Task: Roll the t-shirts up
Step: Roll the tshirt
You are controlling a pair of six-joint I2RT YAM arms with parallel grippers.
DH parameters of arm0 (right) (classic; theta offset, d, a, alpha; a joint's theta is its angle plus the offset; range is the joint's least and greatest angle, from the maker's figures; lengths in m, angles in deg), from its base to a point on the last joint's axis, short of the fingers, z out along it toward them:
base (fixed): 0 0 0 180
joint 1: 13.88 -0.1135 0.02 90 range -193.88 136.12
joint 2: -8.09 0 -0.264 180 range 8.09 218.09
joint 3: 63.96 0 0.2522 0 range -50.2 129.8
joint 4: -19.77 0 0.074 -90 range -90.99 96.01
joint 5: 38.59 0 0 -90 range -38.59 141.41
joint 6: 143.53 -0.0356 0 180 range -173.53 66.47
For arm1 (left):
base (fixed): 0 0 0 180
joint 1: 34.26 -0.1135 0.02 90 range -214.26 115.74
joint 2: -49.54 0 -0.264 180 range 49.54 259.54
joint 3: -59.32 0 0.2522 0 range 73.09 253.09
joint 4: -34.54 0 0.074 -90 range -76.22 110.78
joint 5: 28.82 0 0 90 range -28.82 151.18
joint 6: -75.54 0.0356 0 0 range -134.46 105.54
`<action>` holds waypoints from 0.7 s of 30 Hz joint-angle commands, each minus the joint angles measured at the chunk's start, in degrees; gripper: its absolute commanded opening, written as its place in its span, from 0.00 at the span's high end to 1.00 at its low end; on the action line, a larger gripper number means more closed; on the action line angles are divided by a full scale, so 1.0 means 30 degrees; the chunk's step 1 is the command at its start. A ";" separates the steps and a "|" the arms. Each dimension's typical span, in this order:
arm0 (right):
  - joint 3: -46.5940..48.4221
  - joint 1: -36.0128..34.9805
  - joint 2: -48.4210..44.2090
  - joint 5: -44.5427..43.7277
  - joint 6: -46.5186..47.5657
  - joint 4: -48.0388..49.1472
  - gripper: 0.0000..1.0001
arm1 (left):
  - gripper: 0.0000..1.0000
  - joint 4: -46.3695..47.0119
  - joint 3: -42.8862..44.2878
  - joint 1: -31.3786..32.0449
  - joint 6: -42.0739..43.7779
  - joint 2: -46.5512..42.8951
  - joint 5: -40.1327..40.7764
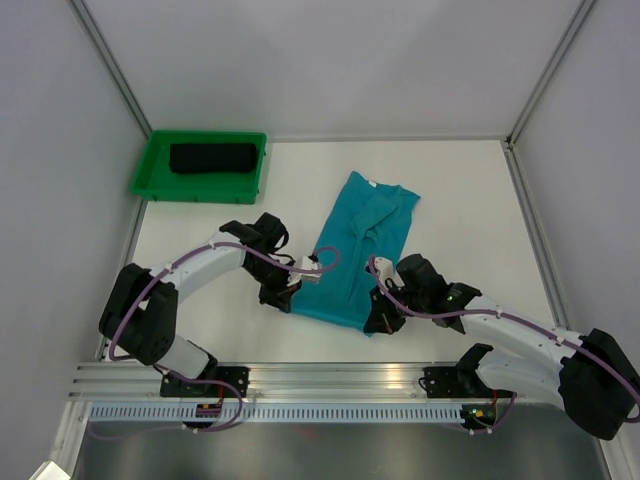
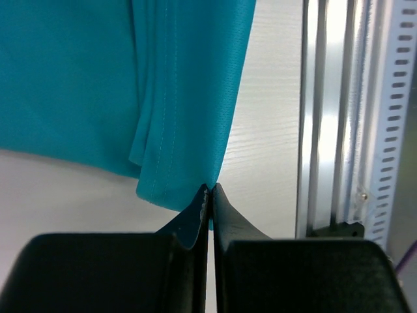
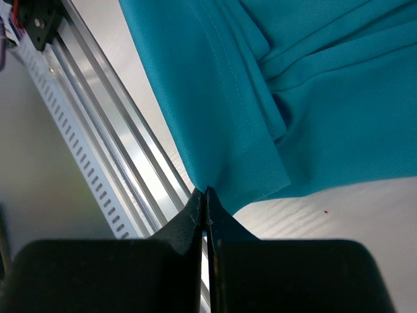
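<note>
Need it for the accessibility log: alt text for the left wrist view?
The left gripper is shut on a hem corner of the teal t-shirt, which spreads across the white table. An aluminium rail runs down the right side.

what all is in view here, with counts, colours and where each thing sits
t-shirt: one, teal-blue, folded narrow, table centre
tray: one, green, far-left corner of the table
black roll: one, black, probably cloth, lying in the tray
table: one, white, under everything
rail: one, silver, along the near edge
left tool: one, black, shut on the t-shirt's near left corner
right tool: one, black, shut on its near right corner
</note>
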 commanded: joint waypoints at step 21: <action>-0.2709 0.1195 -0.3609 -0.3077 -0.7485 0.3050 0.57 | 0.98 -0.2669 0.6061 -0.0396 -0.0869 0.6152 -0.2939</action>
